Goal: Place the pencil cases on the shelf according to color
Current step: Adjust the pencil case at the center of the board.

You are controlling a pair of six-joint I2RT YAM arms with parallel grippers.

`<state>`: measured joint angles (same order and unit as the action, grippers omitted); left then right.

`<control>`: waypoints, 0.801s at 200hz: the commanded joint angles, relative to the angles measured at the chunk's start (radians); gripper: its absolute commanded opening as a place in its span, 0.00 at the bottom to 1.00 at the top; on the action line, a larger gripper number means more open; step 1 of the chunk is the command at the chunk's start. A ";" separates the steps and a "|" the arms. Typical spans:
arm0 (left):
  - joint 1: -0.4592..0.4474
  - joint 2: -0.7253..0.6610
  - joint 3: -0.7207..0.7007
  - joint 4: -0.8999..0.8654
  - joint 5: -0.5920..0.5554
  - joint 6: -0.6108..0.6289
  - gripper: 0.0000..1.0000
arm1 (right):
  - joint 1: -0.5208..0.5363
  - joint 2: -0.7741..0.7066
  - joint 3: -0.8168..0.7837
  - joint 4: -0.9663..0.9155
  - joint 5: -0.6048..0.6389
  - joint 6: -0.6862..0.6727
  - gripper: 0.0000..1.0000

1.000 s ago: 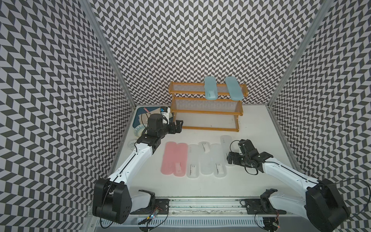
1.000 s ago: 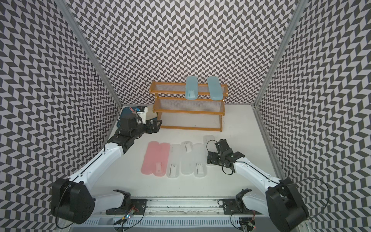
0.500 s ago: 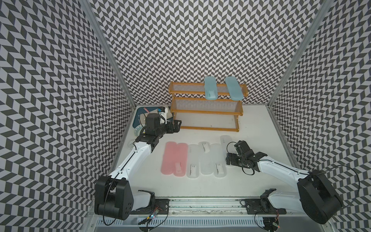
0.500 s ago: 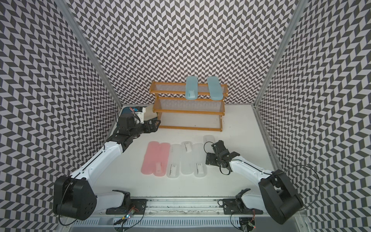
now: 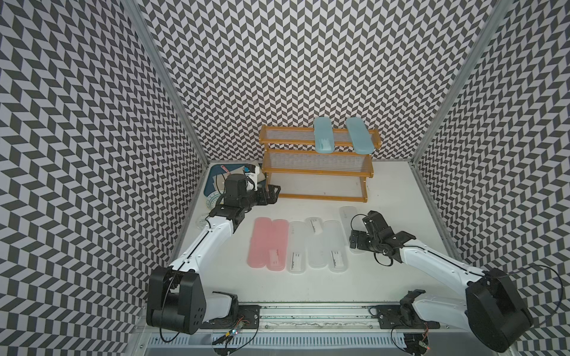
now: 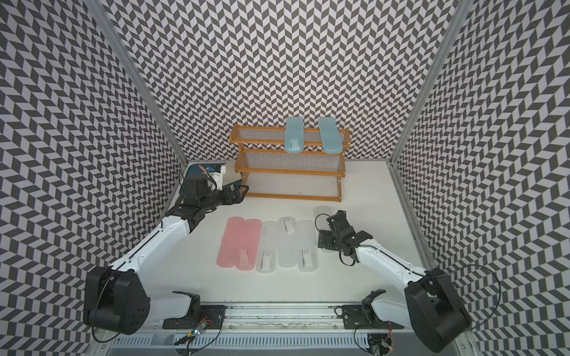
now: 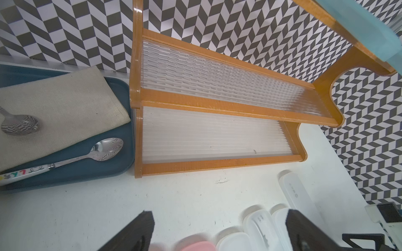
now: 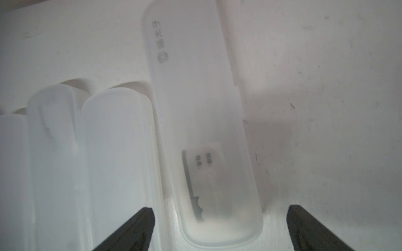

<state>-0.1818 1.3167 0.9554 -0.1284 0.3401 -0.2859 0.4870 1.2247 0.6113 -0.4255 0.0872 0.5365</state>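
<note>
A: Right claw (image 8: 219, 208) state?
B: Wide open, straddling the robot-side end of the outermost white case (image 8: 200, 121), not pinching it. Looks lined up to grab across its width. Left claw (image 5: 273, 194) is open and empty, by the shelf (image 5: 317, 174) corner.
A: Sorting so far?
B: Blue cases (image 5: 323, 138) are on the top tier, so likely one colour per tier. Pink cases (image 5: 262, 243) and other white cases (image 5: 314, 243) lie in a row on the table (image 5: 401, 185).
A: Text?
B: Embossed characters and an inner label on the white case, too blurred to read. Spoon (image 7: 87, 156) handle: maybe "LKS".
</note>
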 commanded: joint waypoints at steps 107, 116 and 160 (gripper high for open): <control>0.001 0.010 0.022 0.016 0.028 -0.004 1.00 | 0.035 0.092 -0.022 0.067 0.029 -0.016 1.00; 0.001 0.012 0.023 0.017 0.033 -0.004 1.00 | 0.036 0.100 -0.027 0.070 0.030 -0.009 1.00; 0.001 0.019 0.025 0.014 0.033 -0.004 1.00 | 0.036 0.129 -0.053 0.105 0.020 -0.005 1.00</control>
<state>-0.1818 1.3319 0.9558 -0.1284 0.3618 -0.2859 0.5159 1.3346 0.5789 -0.3782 0.1009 0.5213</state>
